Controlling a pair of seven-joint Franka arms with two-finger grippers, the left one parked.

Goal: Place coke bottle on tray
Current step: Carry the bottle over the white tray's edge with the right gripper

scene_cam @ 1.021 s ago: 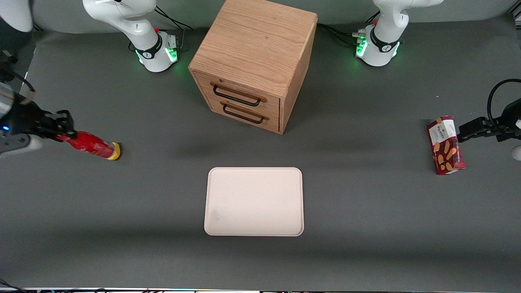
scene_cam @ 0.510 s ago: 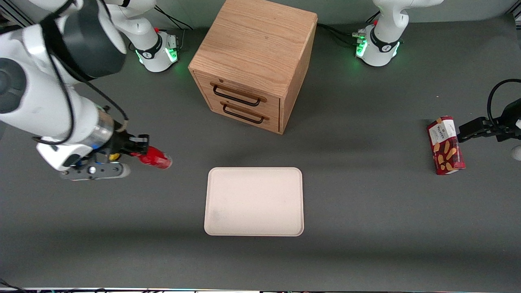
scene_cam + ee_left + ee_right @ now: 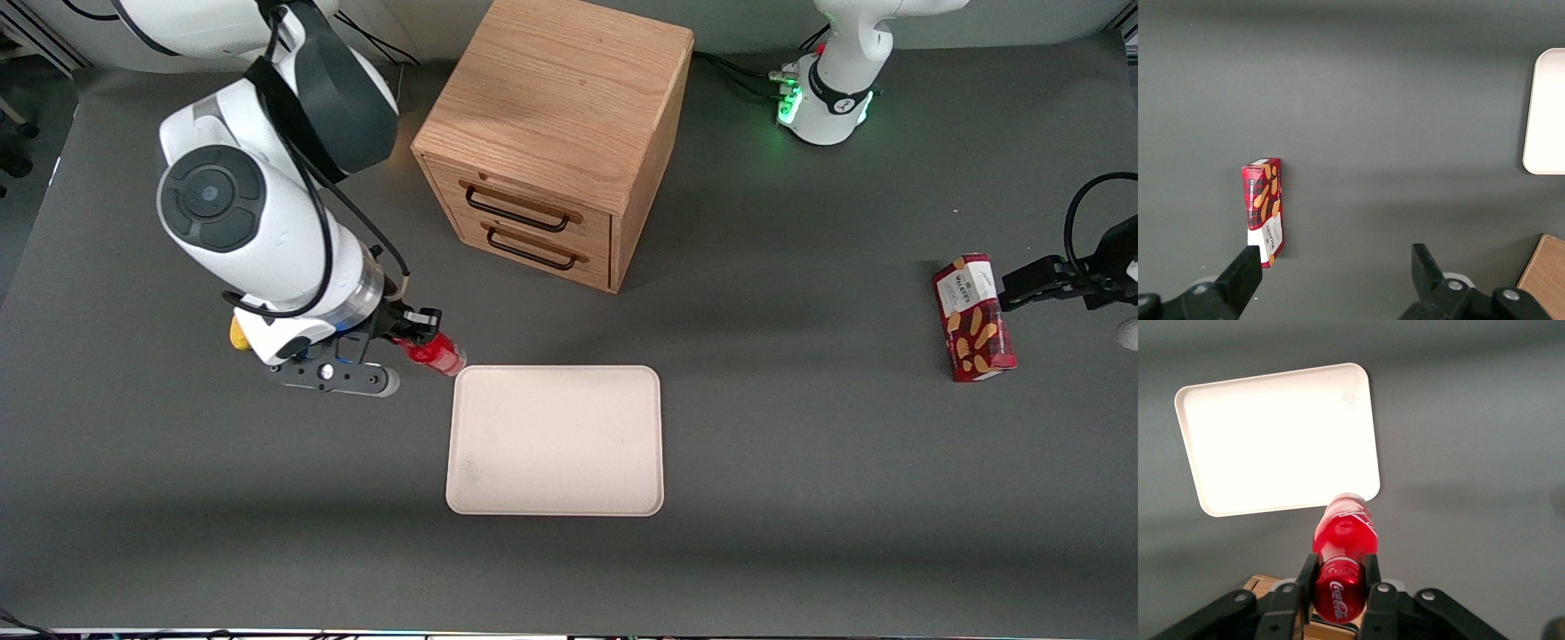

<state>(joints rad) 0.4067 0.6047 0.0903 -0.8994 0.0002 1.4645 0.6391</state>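
Toward the working arm's end of the table, a yellow lump peeks out from under the arm's wrist, resting on the dark mat and out of the way. Next comes the gripper, which hangs above the mat with its two fingers clamped on the coke bottle. In the right wrist view the gripper pinches the coke bottle from both sides near its cap and neck, and the bottle sticks out lengthwise past the fingertips toward the tray. Held this way, the free end leads the carry, which probably lets the bottle be laid down on the flat surface without the fingers striking the rim. In the front view the bottle's tip sits just beside the tray's nearest corner, not yet over it, so the carry looks nearly done while the release is not yet made.

Farther from the front camera than the tray, the wooden drawer cabinet stands with both drawers closed, well clear of the route. Toward the parked arm's end lies the red biscuit box, well apart from the tray and no part of this job.

The next move likely calls for a short advance over the tray, then a lowering.
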